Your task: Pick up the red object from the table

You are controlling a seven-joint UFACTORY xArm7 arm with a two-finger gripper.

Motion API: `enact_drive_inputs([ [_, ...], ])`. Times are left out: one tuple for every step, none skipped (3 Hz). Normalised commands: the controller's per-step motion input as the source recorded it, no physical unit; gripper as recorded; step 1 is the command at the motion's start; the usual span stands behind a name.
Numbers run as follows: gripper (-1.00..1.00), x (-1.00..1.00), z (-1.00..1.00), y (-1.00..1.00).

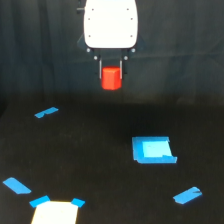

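Note:
The red object (111,78) is a small red-orange stubby block held between the two dark fingers of my gripper (111,75), under the white gripper body (110,24). The gripper is shut on it near the top middle of the exterior view. The block hangs well above the black table (90,160), in front of the dark back wall. Its lower part sticks out below the fingertips.
A light-blue flat square piece (153,150) lies on the table at the exterior view's right. Blue tape strips lie at the left (46,112), lower left (16,185) and lower right (187,195). A pale rectangular patch (55,214) with blue tape corners sits at the bottom edge.

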Motion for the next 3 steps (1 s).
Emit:
enact_drive_inputs([
  [-0.62,-0.32,0.51,-0.43],
  [-1.00,-0.20,0.58,-0.41],
  [-0.87,-0.21,0.24,-0.82],
])
